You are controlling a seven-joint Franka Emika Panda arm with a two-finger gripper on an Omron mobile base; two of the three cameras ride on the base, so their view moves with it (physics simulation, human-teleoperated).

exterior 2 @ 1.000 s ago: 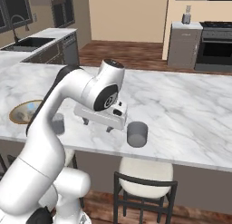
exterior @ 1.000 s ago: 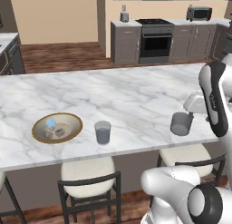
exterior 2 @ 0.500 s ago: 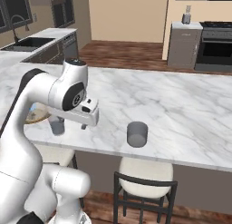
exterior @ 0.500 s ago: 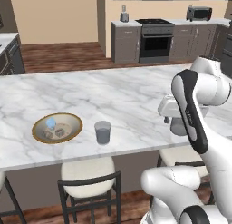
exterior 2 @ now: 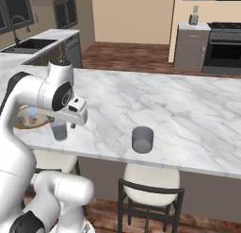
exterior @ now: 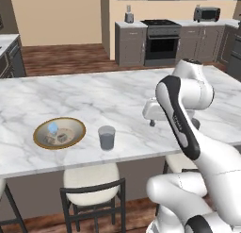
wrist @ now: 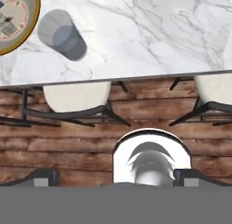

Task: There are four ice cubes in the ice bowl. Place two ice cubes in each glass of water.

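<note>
claw (exterior: 151, 123) wide open, empty | ice bowl (exterior: 75, 125) well left | nearer glass (exterior: 107, 137) between

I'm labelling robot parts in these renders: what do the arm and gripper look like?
The arm is glossy white with rounded, tubular links and dark grey to black bands at its joints. The gripper hangs from a boxy white hand with small dark fingers. No cables are visible, but there is a printed marking on a dark band of the arm.
</note>
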